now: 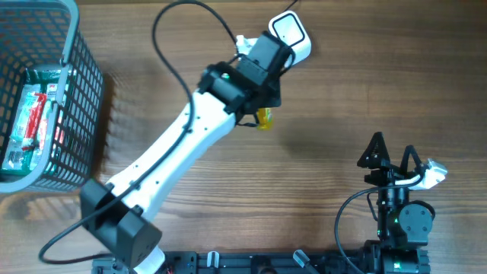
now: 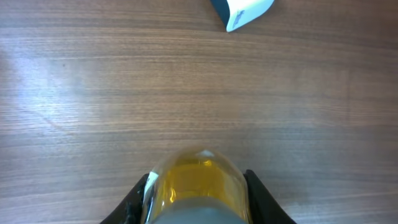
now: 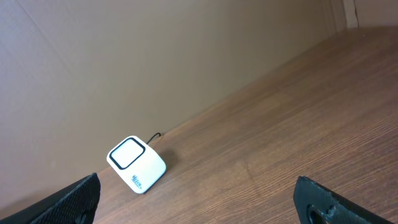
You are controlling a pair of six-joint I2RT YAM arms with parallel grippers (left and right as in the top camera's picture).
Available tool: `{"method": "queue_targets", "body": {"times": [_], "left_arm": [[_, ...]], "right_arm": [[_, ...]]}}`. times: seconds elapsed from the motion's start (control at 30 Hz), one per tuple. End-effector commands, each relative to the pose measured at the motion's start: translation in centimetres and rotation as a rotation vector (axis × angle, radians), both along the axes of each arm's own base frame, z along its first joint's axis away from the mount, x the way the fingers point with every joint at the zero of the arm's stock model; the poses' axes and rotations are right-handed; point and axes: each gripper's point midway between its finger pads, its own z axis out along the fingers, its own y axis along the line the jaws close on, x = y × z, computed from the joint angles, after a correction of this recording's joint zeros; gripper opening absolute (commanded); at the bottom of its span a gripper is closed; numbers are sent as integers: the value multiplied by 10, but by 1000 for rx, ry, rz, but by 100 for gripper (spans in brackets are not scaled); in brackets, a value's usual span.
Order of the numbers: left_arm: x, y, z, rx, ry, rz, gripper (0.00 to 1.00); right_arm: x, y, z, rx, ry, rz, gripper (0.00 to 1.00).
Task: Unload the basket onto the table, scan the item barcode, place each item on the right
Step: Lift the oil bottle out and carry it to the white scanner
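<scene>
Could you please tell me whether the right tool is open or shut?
Open: on the right tool, the fingers stand wide apart, with nothing between them.

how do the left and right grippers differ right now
The left gripper is closed on a clear rounded container of yellow liquid; the right gripper stands wide open and empty. The left is stretched out close to the white square barcode scanner; the right sits far from it. Both are black-fingered.

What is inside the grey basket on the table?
The basket holds flat packets with red, green and white printing. Anything beneath them is covered.
</scene>
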Motion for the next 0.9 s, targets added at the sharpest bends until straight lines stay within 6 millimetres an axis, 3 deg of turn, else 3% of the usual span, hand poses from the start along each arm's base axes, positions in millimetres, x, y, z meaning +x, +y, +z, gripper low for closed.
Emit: {"method": "queue_targets", "body": {"times": [0.0, 0.53, 0.87], "left_arm": [[10, -7, -7, 18, -42, 49, 13], [9, -60, -45, 72, -122, 62, 15], [7, -82, -82, 85, -99, 49, 17]], "right_arm": [[0, 2, 0, -3, -1, 13, 100], [0, 2, 0, -4, -1, 13, 100], [0, 2, 0, -3, -1, 12, 100]]}}
